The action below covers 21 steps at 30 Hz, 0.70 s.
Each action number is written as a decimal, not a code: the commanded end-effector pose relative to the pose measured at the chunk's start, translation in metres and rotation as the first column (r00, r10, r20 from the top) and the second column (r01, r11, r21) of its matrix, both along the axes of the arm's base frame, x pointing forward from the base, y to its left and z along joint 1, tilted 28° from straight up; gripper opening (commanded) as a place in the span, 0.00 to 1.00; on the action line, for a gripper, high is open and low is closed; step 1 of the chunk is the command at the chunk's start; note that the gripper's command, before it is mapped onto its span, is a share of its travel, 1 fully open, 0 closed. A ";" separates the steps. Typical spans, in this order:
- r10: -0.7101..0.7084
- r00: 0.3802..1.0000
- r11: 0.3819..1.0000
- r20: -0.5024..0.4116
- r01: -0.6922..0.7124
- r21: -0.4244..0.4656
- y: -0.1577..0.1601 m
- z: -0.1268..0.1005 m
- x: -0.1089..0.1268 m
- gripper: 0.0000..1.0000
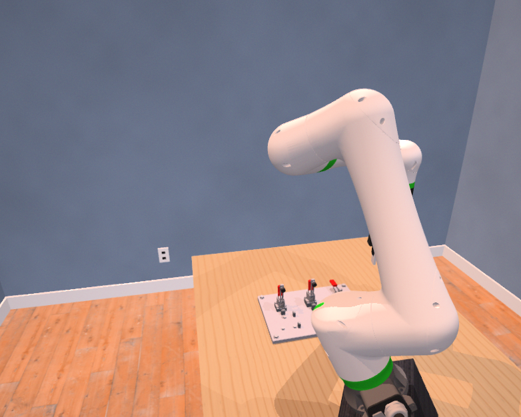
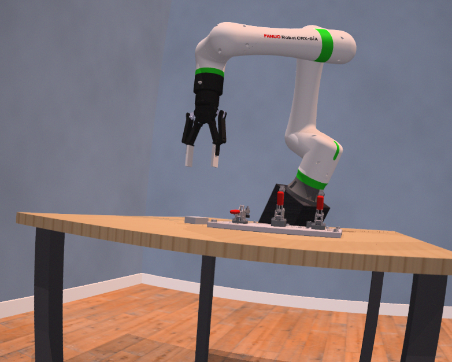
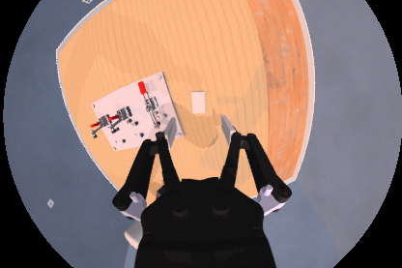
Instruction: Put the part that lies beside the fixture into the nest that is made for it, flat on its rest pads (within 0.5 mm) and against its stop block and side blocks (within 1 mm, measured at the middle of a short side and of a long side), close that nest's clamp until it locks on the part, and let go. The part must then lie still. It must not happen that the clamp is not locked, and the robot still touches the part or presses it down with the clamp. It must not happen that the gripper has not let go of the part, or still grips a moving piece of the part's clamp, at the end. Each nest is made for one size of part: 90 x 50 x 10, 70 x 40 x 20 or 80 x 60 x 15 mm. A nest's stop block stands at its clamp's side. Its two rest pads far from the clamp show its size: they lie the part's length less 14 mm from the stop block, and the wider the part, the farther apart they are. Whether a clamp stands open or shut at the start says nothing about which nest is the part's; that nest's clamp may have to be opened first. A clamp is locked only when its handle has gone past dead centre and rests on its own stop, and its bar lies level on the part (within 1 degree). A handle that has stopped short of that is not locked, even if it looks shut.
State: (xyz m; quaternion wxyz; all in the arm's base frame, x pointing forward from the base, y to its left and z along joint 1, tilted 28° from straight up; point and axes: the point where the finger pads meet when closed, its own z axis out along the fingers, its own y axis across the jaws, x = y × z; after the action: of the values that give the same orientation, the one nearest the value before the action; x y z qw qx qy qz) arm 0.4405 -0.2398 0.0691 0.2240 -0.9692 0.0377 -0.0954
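part (image 2: pixel 195 220) (image 3: pixel 198 102) lying on the table (image 2: pixel 218 237) (image 3: pixel 208 39), just beside the fixture plate (image 1: pixel 292 332) (image 2: pixel 273 229) (image 3: pixel 128 135); my gripper (image 2: pixel 202 161) (image 3: pixel 198 122), its fingers apart with nothing between them, hangs above the table. two clamp handles (image 2: pixel 280 198) stand upright; the third (image 1: pixel 333 282) (image 2: pixel 234 211) (image 3: pixel 142 87), nearest the part, lies lowered.

2 upright handles (image 1: pixel 280 290) (image 2: pixel 280 198) (image 3: pixel 113 118) block mid-plate access; gap b/w tight, prob.
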 end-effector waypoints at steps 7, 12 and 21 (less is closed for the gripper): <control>0.000 1.000 1.000 0.000 0.000 0.000 0.012 -0.026 0.006 0.58; 0.000 1.000 1.000 0.000 0.000 0.000 0.020 -0.041 0.010 0.58; 0.000 1.000 1.000 0.000 0.000 0.000 0.035 -0.074 0.017 0.58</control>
State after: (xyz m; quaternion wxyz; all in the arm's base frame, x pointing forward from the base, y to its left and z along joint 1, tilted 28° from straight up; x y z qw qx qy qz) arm 0.4558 -0.2070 0.0016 0.2240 -0.9692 0.0378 -0.0953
